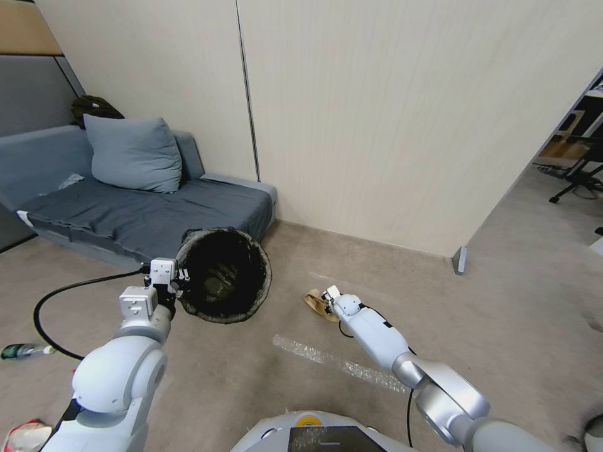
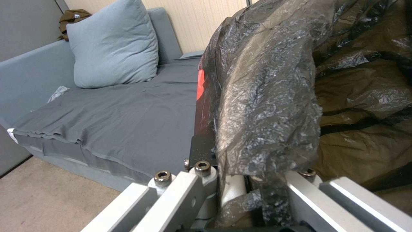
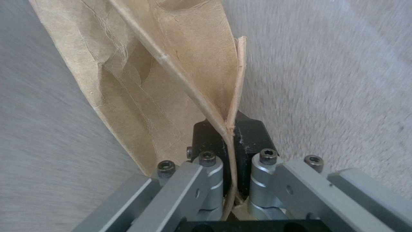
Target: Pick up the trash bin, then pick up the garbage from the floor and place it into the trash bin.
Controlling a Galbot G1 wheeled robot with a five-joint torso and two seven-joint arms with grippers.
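Observation:
My left gripper (image 1: 179, 279) is shut on the rim of the trash bin (image 1: 224, 274), which hangs tilted above the floor with its black-lined mouth facing me. In the left wrist view the fingers (image 2: 201, 151) pinch the crinkled black bag over the trash bin's rim (image 2: 262, 96). Low over the carpet, to the right of the bin, my right gripper (image 1: 326, 298) is shut on a brown paper bag (image 1: 316, 304), a piece of the garbage. The right wrist view has the black pads (image 3: 249, 135) clamped on an edge of that brown paper bag (image 3: 141, 74).
A grey sofa (image 1: 138, 210) with a cushion (image 1: 133, 154) stands behind the bin against the wall. A black cable (image 1: 56, 301) loops in the air by my left arm, and on the floor at left lie a small green-labelled bottle (image 1: 22, 350) and a red-and-white wrapper (image 1: 22, 436). A strip of clear tape (image 1: 339, 363) lies on the carpet.

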